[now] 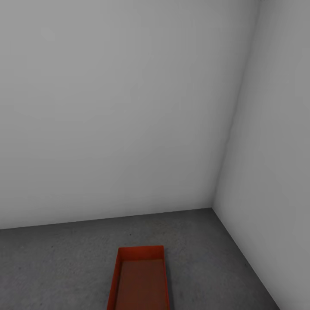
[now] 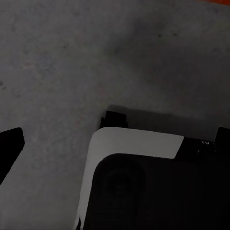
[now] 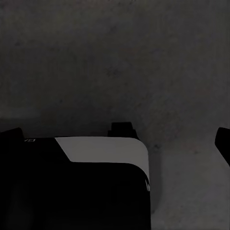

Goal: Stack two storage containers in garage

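In the head view, one orange-red storage container (image 1: pixel 141 280) lies on the dark grey floor (image 1: pixel 60 262) of the garage. It is near the corner where two plain pale grey walls (image 1: pixel 120 112) meet, but it stays apart from both. Its long side points away from the camera, and the lower edge of the picture cuts off its near end. It is open on top and nothing is inside; only its flat bottom and thin walls are visible.

The left wrist view looks down on the same rough floor (image 2: pixel 57 57), with a part of the robot's black and white base (image 2: pixel 143 182) below. A thin orange strip (image 2: pixel 215 2) is seen at one corner.

The right wrist view shows the floor (image 3: pixel 115 62) and the base (image 3: pixel 86 182) too.

Dark finger parts appear at the edges of both wrist views, but I cannot tell whether either pincer is released or clenched.
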`<state>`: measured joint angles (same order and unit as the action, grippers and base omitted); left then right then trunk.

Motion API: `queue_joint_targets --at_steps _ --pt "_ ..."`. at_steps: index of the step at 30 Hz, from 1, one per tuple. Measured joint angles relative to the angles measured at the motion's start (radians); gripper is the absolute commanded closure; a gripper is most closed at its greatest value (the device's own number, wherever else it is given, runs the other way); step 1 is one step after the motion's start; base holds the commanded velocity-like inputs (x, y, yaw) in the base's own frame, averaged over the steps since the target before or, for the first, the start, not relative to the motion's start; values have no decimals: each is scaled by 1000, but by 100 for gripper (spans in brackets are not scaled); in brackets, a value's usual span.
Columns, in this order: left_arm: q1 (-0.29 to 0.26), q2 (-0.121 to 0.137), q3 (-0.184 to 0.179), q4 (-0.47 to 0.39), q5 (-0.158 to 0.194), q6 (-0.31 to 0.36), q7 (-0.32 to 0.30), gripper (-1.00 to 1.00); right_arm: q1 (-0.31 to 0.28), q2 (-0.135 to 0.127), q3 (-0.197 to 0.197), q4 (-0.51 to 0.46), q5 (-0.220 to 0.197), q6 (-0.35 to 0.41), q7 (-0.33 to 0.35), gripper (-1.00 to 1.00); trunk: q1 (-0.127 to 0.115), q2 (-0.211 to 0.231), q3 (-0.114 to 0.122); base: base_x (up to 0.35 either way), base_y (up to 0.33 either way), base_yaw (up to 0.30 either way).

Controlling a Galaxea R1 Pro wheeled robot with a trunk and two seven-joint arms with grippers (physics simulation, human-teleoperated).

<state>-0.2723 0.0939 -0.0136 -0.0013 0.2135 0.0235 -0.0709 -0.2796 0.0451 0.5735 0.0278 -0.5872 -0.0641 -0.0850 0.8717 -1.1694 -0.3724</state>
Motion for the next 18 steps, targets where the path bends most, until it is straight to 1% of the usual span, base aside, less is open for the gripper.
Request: queue_joint_targets --at_steps 5,18 --pt "12 -1 0 0 0 -2 1 -100 0 0 0 0 -1 0 -1 -100 0 0 3 0 0 0" --pt "20 -2 0 0 0 -3 0 -100 0 0 0 0 -2 0 0 -100 0 0 22 0 0 0"
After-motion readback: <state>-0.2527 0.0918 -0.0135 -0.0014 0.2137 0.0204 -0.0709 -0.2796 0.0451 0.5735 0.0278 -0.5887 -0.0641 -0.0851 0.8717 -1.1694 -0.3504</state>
